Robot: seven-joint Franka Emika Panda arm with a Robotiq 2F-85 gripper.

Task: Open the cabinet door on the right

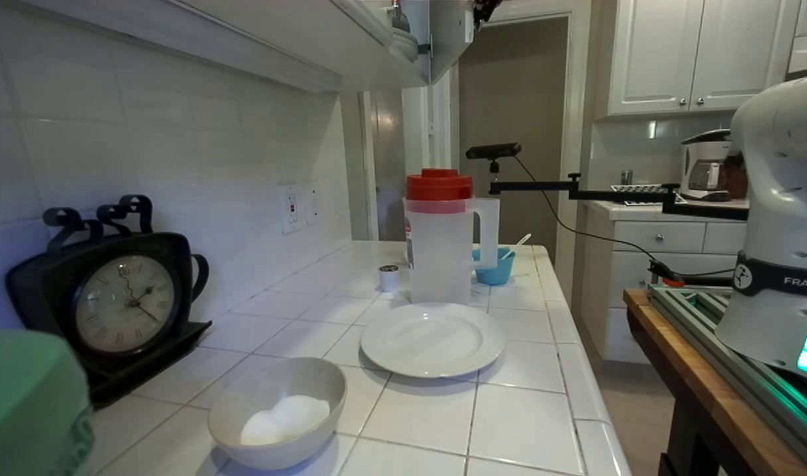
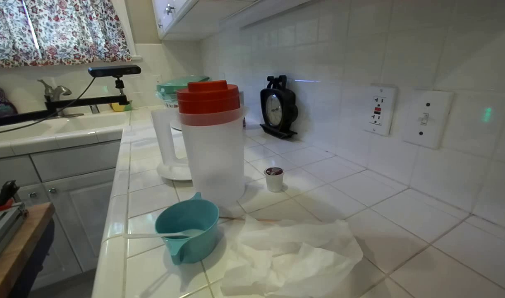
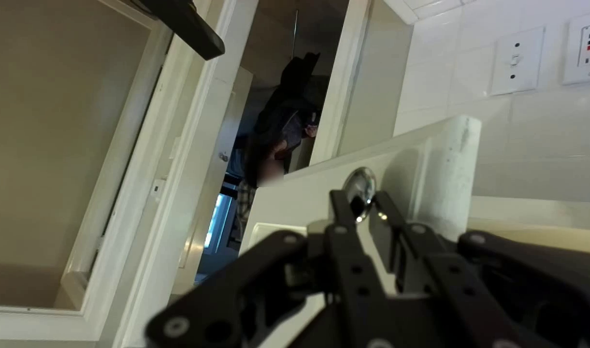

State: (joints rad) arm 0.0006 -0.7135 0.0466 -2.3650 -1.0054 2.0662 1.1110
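Note:
The white cabinet door [image 1: 451,39] hangs at the top of an exterior view. It stands swung out from the wall cabinet, and stacked dishes [image 1: 404,43] show inside. In the wrist view the cabinet door [image 3: 295,203] fills the middle, with its lower edge strip at the right. Its round metal knob [image 3: 360,180] sits between my fingertips. My gripper [image 3: 362,195] is shut on the knob, a finger on each side. Only a dark part of the gripper [image 1: 486,10] shows at the top of an exterior view, by the door's outer edge. The door's upper part is out of view.
Below on the tiled counter stand a red-lidded pitcher [image 1: 441,244], a white plate [image 1: 432,340], a bowl [image 1: 277,377], a black clock [image 1: 122,301] and a blue cup [image 2: 188,231]. A camera on a black bar [image 1: 493,151] reaches over the counter. A door frame [image 3: 179,174] stands beyond.

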